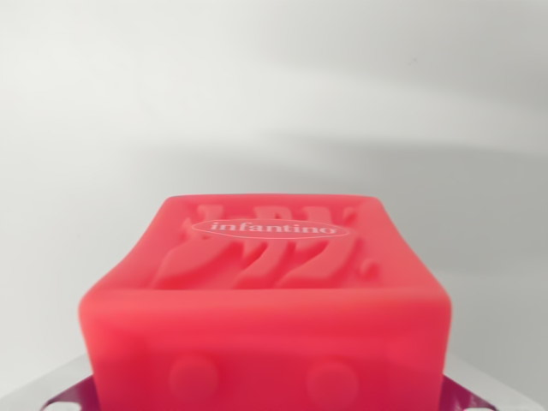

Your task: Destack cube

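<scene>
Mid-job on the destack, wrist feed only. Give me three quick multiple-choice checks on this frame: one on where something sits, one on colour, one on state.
1. Where does the red cube sit in the wrist view?
A. lower centre
B. top left corner
C. far right edge

2. What colour shows under the cube at the bottom corners?
A. green
B. purple
C. yellow

3. What marks the cube's top face?
A. a smooth blank face
B. a hole through it
C. a raised pattern with a white "infantino" logo

Answers: 1 A, it fills the lower middle. 2 B, purple edges peek out at both corners. 3 C, the logo is readable over raised relief.
</scene>
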Controlling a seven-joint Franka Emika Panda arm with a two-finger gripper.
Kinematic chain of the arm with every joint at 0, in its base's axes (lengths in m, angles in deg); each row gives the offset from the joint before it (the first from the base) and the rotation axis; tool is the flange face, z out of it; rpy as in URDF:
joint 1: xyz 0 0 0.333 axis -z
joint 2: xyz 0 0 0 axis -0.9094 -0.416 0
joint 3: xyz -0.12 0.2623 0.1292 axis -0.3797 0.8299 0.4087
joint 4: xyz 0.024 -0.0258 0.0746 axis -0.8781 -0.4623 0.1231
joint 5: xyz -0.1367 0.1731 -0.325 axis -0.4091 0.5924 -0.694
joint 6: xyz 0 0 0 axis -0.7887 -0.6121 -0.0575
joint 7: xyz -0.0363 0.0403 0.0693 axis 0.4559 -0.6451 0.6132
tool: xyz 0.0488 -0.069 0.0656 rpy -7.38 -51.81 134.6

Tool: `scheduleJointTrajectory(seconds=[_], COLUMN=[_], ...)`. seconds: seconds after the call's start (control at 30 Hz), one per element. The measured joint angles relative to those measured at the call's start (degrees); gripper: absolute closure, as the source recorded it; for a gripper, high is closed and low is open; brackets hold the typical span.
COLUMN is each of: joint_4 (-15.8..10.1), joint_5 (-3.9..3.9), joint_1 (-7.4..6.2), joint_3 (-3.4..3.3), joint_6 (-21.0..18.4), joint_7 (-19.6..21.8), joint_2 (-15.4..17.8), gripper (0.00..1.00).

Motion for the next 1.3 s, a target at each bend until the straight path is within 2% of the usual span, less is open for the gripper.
scheduleJointTrajectory(seconds=[0.87,1.0,1.3], joint_4=[0.9,1.1,1.8], joint_5=[0.00,0.00,-0.14], joint_1=[4.77,5.17,5.14], joint_3=[-0.26,-0.28,-0.33], joint_6=[0.5,1.2,4.5], joint_7=[-5.6,-5.8,-5.8], joint_2=[-1.4,-2.1,-6.4], gripper=[1.00,1.00,1.00])
